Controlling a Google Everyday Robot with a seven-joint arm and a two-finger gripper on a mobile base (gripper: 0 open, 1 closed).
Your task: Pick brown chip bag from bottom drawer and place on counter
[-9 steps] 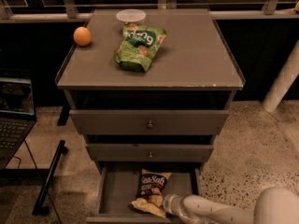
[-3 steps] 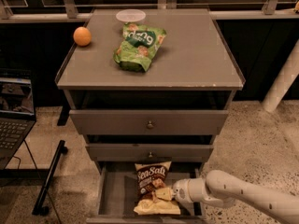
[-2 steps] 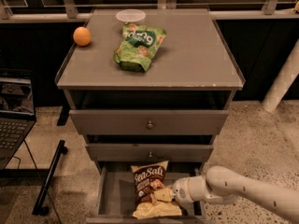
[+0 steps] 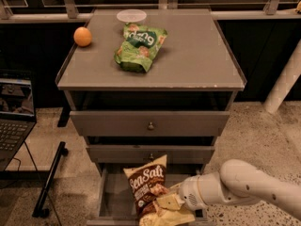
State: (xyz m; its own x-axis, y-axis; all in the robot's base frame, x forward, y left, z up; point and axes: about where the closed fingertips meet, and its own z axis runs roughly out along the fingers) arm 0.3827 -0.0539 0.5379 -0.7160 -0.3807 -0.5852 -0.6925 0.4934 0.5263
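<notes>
While the white arm [image 4: 254, 187] is reaching in from the lower right, the gripper [image 4: 173, 202] is hanging low in front of the cabinet, well below the counter's front edge and a little right of its middle. Its claw is closed, pinching the crumpled cream-yellow lower end of the brown chip bag [image 4: 146, 185]. The bag is standing nearly upright over the open bottom drawer [image 4: 109, 197], showing its white "Sea Salt" lettering to the camera. Its upper end is reaching the lower edge of the middle drawer [image 4: 117, 153]. Whether the bag's bottom is touching the drawer's tray is impossible to tell. The top drawer [image 4: 108, 123] is showing its round knob just under the front edge.

Up on the counter [image 4: 197, 55], a green chip bag [image 4: 140, 46] is lying left of the middle, nearer the back edge than the front. A white dish [image 4: 131, 16] is sitting just behind it at the back edge. An orange [image 4: 83, 36] is resting close to the left edge, toward the back left corner. Beyond the left edge, a laptop [image 4: 14, 121] is sitting open, well apart from the cabinet.
</notes>
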